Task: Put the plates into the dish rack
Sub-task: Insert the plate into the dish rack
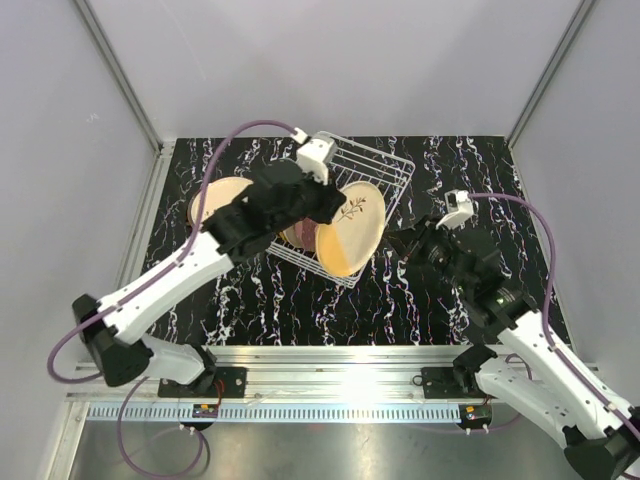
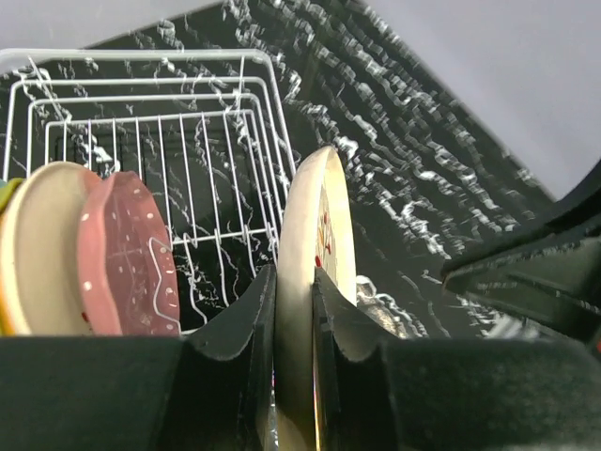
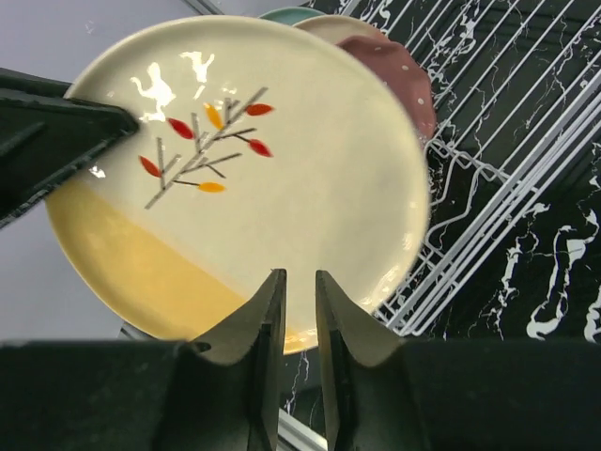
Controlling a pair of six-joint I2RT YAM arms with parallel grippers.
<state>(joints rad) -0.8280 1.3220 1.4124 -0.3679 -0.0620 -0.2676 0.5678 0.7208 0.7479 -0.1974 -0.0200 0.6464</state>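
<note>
Nearest the lens, the left pincer (image 2: 295,282) pinches the rim of the sprig plate (image 3: 244,178), one dark finger on each face, so the plate stands on edge. From above, this plate hangs at the dish rack (image 1: 385,165), over its near side; whether its lower rim rests on the wire cannot be told, and it does not look seated between tines yet. Inside the rack a pink plate (image 2: 127,254) and a cream plate (image 2: 38,249) stand upright, close together, and a peach plate (image 1: 222,195) lies flat on the worktop (image 1: 480,170) just left of the rack. The right pincer (image 3: 296,315) faces the sprig plate's painted side with its fingers drawn nearly together, a slim gap between them and nothing in it. The plate looks like glazed ceramic, which would make it stiff, fairly heavy for a two-finger hold, slick under the pads and liable to chip or crack if it knocks the wire or its neighbours. A rim pinch lets it swing, so the grip wants to sit deep over the edge. The right pincer could steady the opposite rim while the plate is lowered between two free tines, well apart from the pink one.
</note>
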